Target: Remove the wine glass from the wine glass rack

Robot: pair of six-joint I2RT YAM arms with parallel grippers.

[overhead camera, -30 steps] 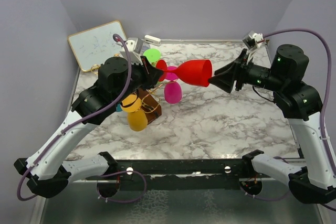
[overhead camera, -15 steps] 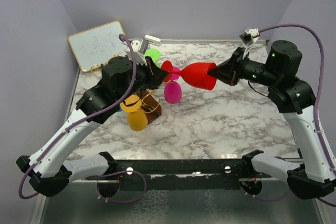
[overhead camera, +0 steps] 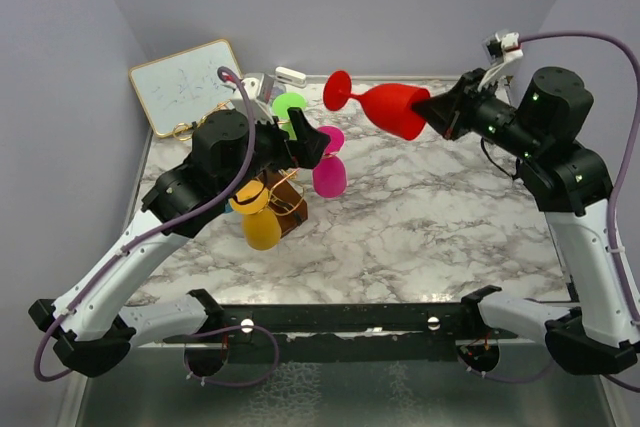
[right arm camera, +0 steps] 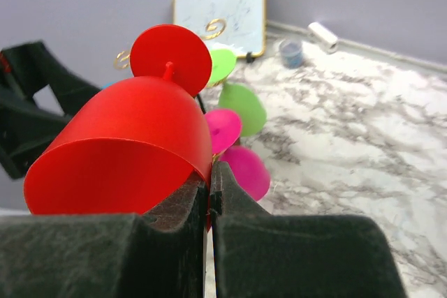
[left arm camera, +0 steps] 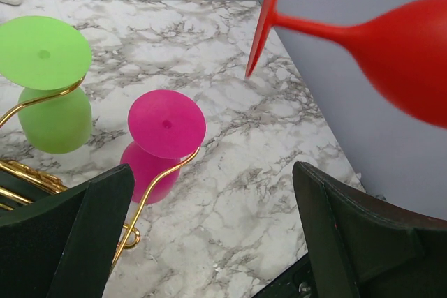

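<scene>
The red wine glass [overhead camera: 385, 107] hangs sideways in the air above the back of the table, its foot pointing left. My right gripper [overhead camera: 432, 110] is shut on the bowl's rim, one finger inside and one outside; the right wrist view shows the red wine glass [right arm camera: 133, 137] pinched by the right gripper [right arm camera: 209, 172]. The wine glass rack [overhead camera: 285, 195], gold wire on a brown base, stands left of centre with green [overhead camera: 290, 105], magenta [overhead camera: 329, 175] and yellow [overhead camera: 262, 229] glasses hanging on it. My left gripper [overhead camera: 310, 147] stands open beside the rack, holding nothing; the left wrist view has the left gripper [left arm camera: 209, 179] below the red wine glass [left arm camera: 391, 47].
A whiteboard [overhead camera: 185, 82] leans in the back left corner with a curled gold wire end of the rack in front of it. A white roll [overhead camera: 290, 75] and a small blue cup [right arm camera: 291, 52] sit by the back wall. Gold wire arms [left arm camera: 157, 186] reach close to my left finger.
My left gripper has opened and let go of the red glass's foot. The right gripper shut on the bowl's rim and carried the glass up and back, away from the rack.
</scene>
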